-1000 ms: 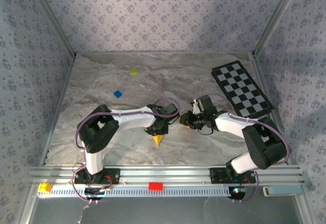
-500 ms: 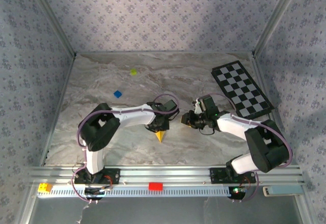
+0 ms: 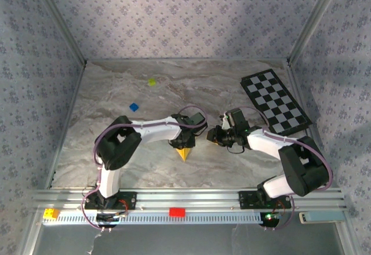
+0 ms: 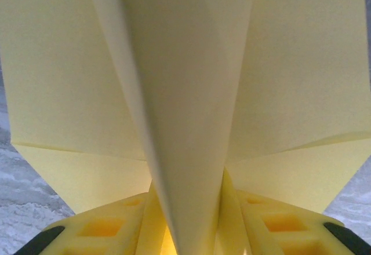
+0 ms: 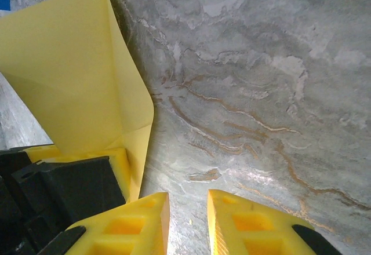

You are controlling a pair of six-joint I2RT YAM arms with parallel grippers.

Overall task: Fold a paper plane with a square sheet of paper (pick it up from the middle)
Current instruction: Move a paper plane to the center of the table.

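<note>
Top view, paper plane: the paper plane (image 3: 185,153) lies near the middle of the table (image 3: 116,93), a little toward the near edge. Its nose points at that edge, and only the yellow tip clears the arm above.
Top view, left gripper: the left gripper (image 3: 182,145) sits over the plane's rear part; touching or just above, I cannot tell.
Top view, right gripper: the right gripper (image 3: 215,136) hangs just beside the plane on the right, apart from the paper.
Top view, others: the checkered board (image 3: 275,101) is by the far right corner. The yellow-green block (image 3: 152,82) and blue block (image 3: 134,107) sit toward the far left, well apart.
Left wrist, paper plane: the central keel (image 4: 185,121) runs up between the jaws, with layered wings spreading to both sides.
Left wrist, grip: the jaws flank the keel; whether they pinch it or have let go cannot be told.
Right wrist, right gripper: the jaws (image 5: 188,220) are narrowly parted with bare table between them, holding nothing.
Right wrist, paper: a wing (image 5: 69,75) curls up off the table, just left of the right gripper and against the left gripper's black body.
Handling: likely very light, thin and springy. Creases may reopen, and a hard squeeze would probably crumple it.
Hold: probably best at the keel, mid-length, where the layers stack and stiffen; the wings look too floppy.
</note>
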